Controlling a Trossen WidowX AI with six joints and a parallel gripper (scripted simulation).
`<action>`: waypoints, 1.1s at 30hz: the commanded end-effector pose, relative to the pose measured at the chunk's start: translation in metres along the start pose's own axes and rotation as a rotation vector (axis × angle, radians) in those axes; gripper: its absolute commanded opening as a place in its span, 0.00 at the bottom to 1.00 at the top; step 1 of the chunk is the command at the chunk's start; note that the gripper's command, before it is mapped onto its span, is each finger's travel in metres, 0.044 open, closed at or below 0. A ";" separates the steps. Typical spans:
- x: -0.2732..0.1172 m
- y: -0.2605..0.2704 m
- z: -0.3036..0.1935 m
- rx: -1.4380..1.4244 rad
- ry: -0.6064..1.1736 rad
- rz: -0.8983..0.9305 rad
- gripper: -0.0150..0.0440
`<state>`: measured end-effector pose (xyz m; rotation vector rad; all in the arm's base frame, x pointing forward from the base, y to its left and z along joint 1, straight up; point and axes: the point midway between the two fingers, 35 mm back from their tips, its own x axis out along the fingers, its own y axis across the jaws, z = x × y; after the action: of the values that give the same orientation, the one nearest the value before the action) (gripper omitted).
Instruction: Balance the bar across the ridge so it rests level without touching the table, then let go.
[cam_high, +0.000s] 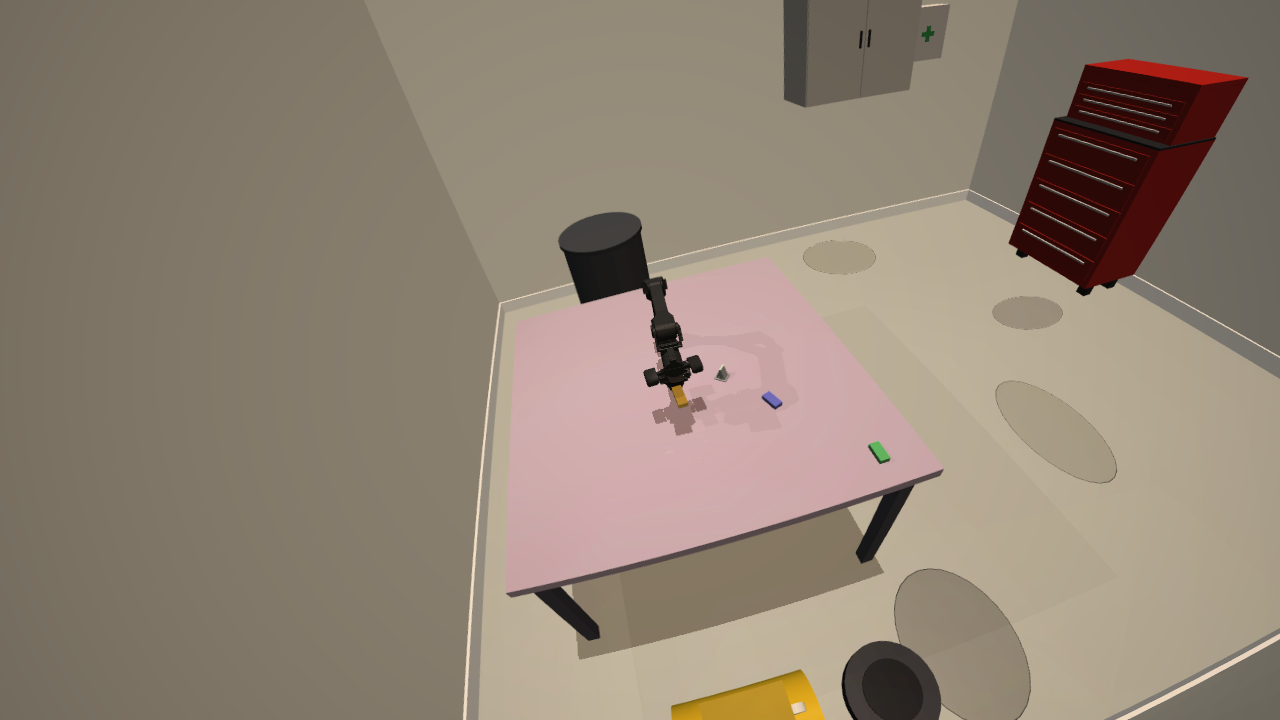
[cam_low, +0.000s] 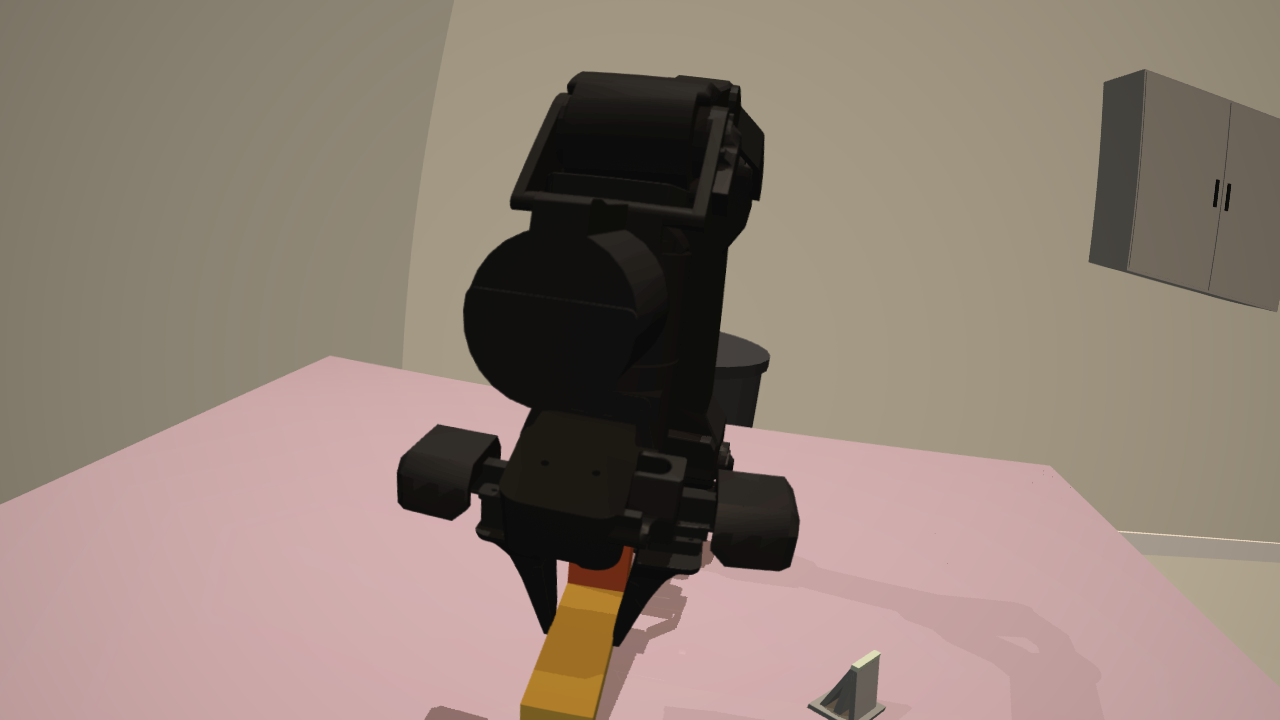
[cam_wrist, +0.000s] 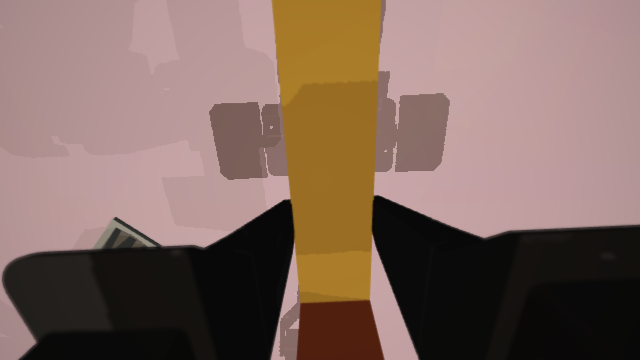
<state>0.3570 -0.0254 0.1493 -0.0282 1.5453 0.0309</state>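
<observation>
Wrist view: gripper clamping bar, I'm holding it off ridge; placing, levelling, releasing remaining.

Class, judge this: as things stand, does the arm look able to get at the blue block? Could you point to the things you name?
Probably not to grasp it: the fingers (cam_high: 677, 385) (cam_low: 581, 637) are shut on the yellow bar (cam_high: 680, 396) (cam_low: 572, 649) (cam_wrist: 330, 150). Nothing visible stands over the blue block (cam_high: 771, 400), though.
</observation>
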 end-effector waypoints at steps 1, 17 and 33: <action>-0.002 0.014 -0.002 -0.062 -0.006 -0.004 0.25; -0.003 0.077 -0.009 -0.301 -0.006 0.001 0.25; -0.004 0.138 -0.027 -0.530 -0.006 0.006 0.25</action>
<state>0.3300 0.1022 0.1507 -0.4051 1.5063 0.4130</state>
